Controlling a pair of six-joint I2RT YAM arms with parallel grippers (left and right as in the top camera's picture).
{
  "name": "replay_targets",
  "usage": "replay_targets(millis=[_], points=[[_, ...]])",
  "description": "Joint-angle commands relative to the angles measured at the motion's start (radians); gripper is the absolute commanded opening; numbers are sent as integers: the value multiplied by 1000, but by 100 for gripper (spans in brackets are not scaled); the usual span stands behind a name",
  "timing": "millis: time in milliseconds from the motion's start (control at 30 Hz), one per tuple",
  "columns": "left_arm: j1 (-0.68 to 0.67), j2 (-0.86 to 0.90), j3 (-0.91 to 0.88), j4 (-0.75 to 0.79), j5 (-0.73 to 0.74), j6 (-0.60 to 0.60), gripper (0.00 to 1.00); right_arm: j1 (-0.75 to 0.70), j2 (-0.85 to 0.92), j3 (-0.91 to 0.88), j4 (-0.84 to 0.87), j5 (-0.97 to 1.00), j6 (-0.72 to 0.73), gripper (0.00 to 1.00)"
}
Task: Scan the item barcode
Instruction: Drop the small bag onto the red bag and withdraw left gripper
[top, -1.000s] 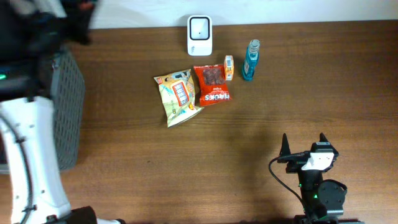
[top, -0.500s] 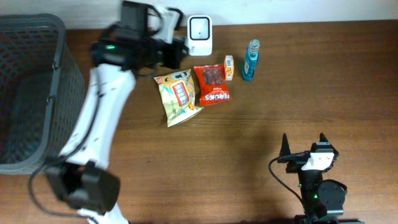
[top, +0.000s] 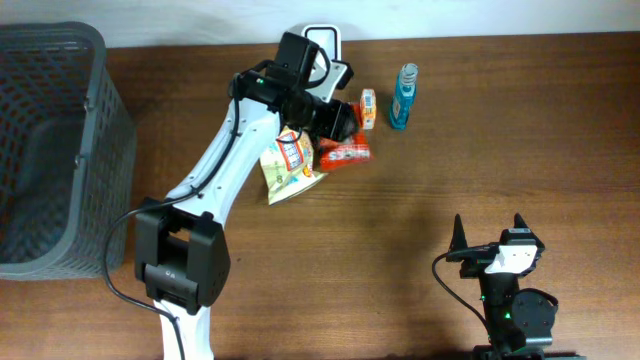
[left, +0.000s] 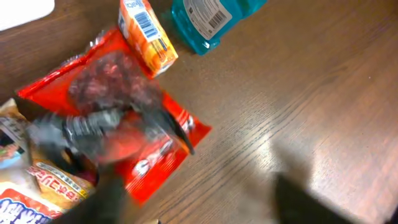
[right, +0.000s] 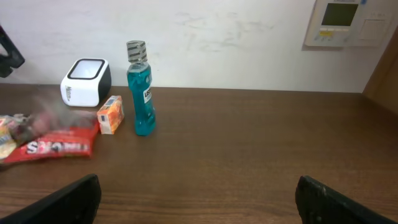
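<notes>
Reading the labels, what is legible? (Student)
Barcodes on the orange box (left: 147, 34) and blue bottle (left: 210, 14); white lettering on the red snack bag (left: 168, 155) is blurred. (Tutor)
Where is everything? (Student)
Bag at six o'clock of the white scanner (right: 86, 81), beneath the left gripper (top: 337, 121), jaws opening; right gripper (top: 489, 232), five o'clock of the table (top: 520, 130), spread, empty. (Tutor)

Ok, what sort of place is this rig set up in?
Probably a mock shop checkout: a white box-shaped scanner on a brown wooden table, packaged goods like a red snack bag and a blue plastic bottle, and a grey mesh basket.
</notes>
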Motion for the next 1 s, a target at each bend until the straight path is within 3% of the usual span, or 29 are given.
replay_targets(millis=[0,300,667,833,900,967], points=[[16,1,11,3,-10,-2,99,-5,-3,-7,-4,12,0,98],[95,-97,73,-71,-10,-3,99,-5,-3,-7,-4,12,0,98],[268,-346,73,-371,-15,-2,99,-5,-3,-7,-4,12,0,99],[330,-363,73,-518,-206,-25,94,-5,-3,-7,-4,12,0,98],[375,-363,73,-603,-327,-143,95,-5,-3,-7,-4,12,0,99],[407,-363,73,-644,-382,-170,98,-5,-3,-7,-4,12,0,98]])
